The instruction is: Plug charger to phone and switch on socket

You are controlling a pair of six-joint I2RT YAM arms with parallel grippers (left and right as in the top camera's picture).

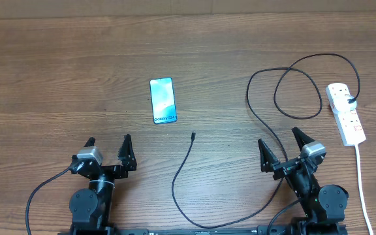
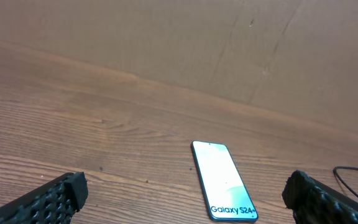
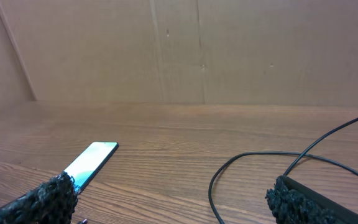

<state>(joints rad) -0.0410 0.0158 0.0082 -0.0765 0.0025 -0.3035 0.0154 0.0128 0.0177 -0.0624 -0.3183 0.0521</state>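
We note left claw (image 1: 109, 139) and right claw (image 1: 279, 135) spread and empty; the thin black charger cable (image 1: 192, 138), its tip lying near the teal-lit flat smartphone (image 1: 162, 100), may skid away if pinched off-centre.

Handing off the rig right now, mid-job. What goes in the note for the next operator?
Grippers: left gripper open, empty; right gripper open, empty.
Small flat blue-screened smartphone lies ahead of the left gripper.
Thin black charger cable runs from the white oblong power strip at the right; its connector tip lies loose, apart from the smartphone.
Done: charger cable plugged into power strip.
Left: connector tip into smartphone, switch on power strip.
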